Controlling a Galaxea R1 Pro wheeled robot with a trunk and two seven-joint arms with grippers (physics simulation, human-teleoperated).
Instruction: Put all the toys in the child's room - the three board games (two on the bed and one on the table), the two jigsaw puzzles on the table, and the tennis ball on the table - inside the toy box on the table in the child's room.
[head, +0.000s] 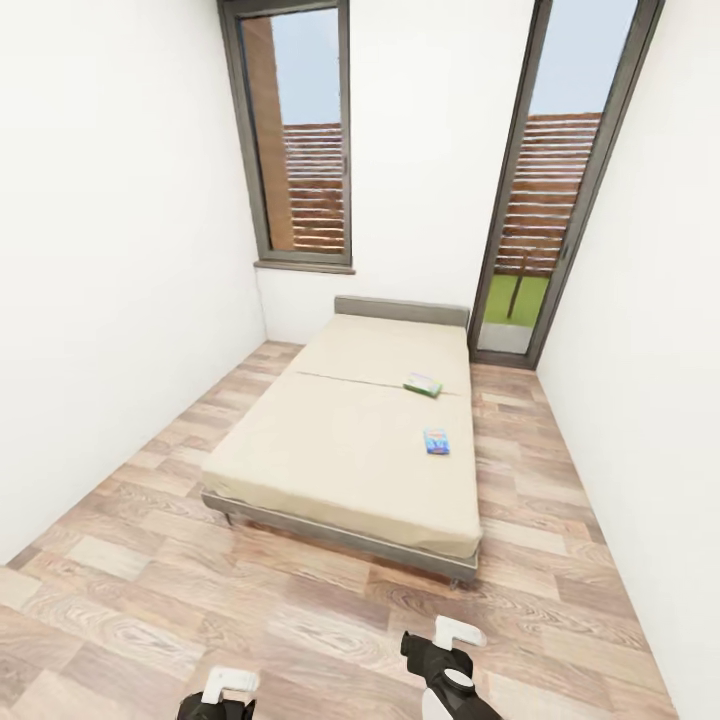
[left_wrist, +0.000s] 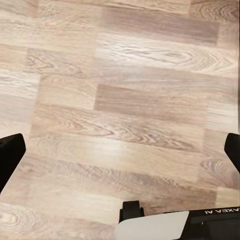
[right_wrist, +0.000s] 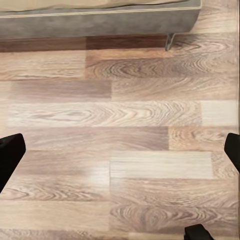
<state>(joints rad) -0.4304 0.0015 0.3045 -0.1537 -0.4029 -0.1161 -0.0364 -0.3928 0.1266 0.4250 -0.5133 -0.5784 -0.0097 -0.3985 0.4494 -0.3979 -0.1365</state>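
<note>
Ahead of me the bed (head: 340, 440) stands on the wood floor (head: 150, 590), its beige cover carrying two flat game boxes well apart near its right edge: a green one (head: 423, 384) farther off, a blue one (head: 436, 441) nearer.

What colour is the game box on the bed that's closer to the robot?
Mostly blue: the nearer board game shows best in the head view.
</note>
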